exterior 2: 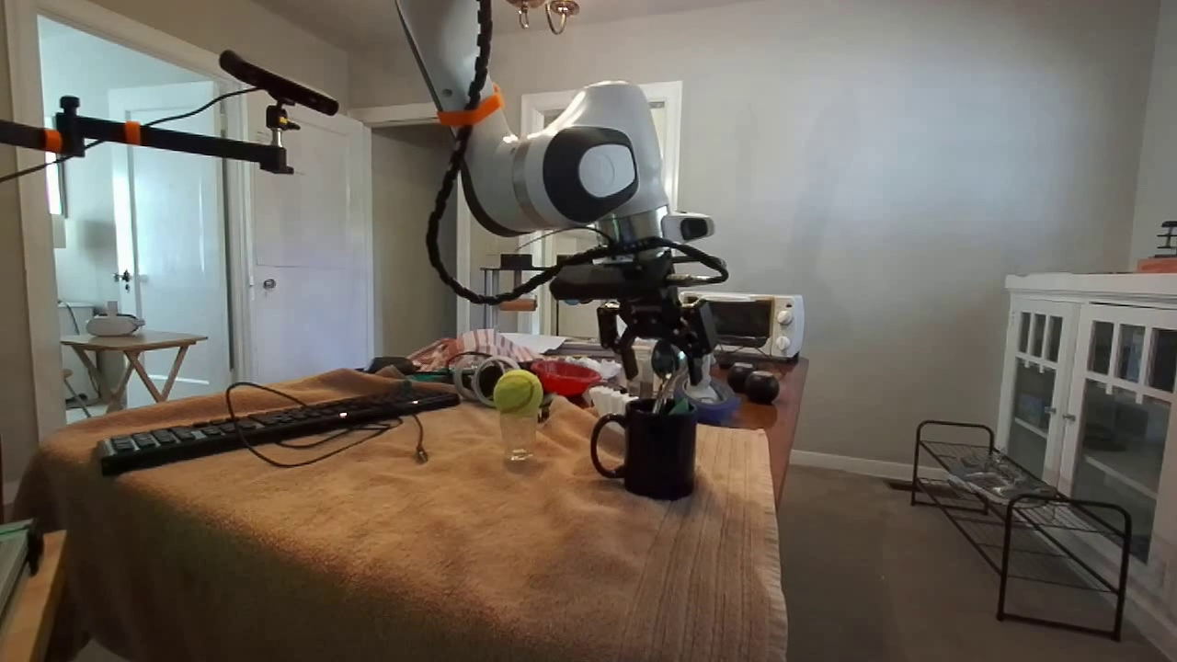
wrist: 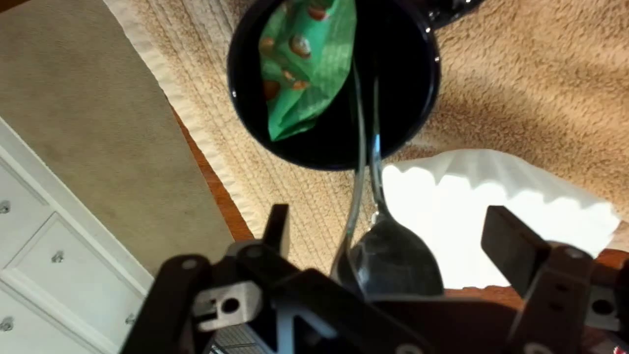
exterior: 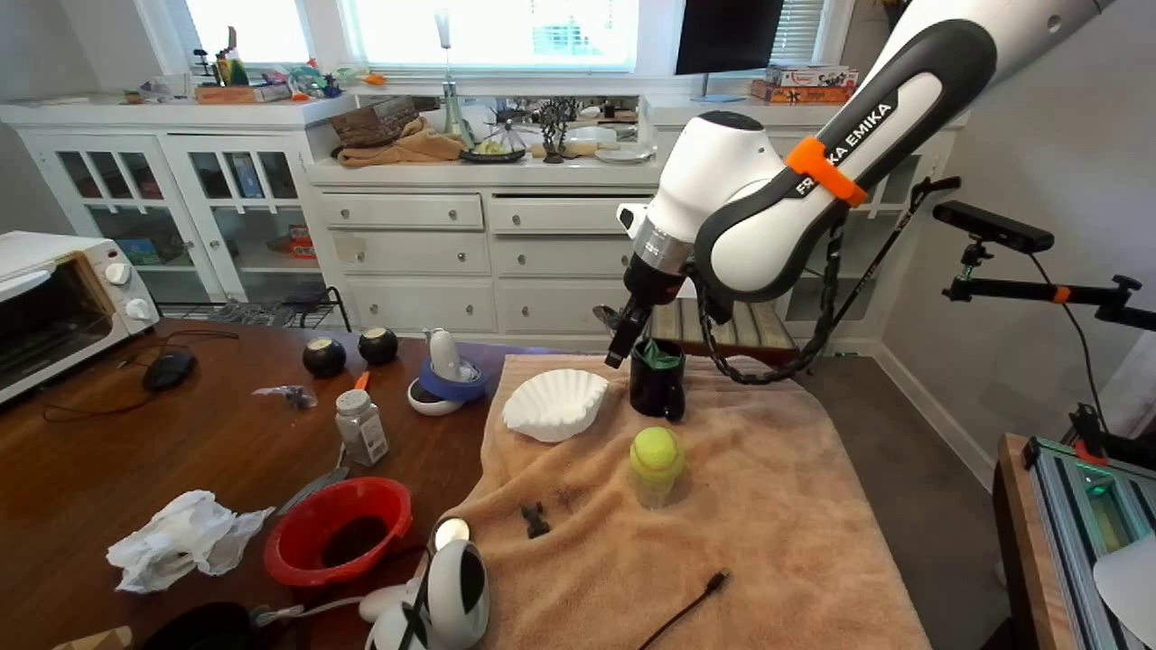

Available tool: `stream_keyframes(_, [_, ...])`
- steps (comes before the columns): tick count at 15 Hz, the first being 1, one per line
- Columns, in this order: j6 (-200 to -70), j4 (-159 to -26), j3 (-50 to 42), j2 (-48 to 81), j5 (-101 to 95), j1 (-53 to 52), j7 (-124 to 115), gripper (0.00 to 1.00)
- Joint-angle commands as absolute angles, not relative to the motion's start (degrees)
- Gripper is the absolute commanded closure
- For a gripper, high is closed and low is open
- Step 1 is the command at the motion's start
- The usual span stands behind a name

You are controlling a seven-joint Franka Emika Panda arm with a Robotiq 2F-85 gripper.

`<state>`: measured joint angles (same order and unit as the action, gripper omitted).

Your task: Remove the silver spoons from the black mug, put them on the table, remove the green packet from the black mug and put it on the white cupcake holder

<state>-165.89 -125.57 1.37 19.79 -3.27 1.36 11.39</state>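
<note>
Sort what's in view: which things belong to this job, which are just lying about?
For the job:
silver spoons and green packet, both in the black mug
white cupcake holder
cloth-draped table

Lying about:
yellow-green ball
clear cup
red bowl
keyboard
computer mouse
small jar

Exterior view: raised, looking down, facing window (exterior: 492, 36). Exterior view: low, facing toaster oven (exterior 2: 747, 320). Wrist view: close, downward over black mug (wrist: 403, 93), which all three share.
</note>
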Motion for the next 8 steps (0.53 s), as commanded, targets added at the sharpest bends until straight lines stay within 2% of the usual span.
stream_keyframes(1, [-169.58,-128.0,-0.87,18.98,-5.26,-0.64,6.82,0.0])
stream_keyframes(8, [-172.34,-131.29,-2.53,17.85,-6.22,-2.3,3.99,0.0])
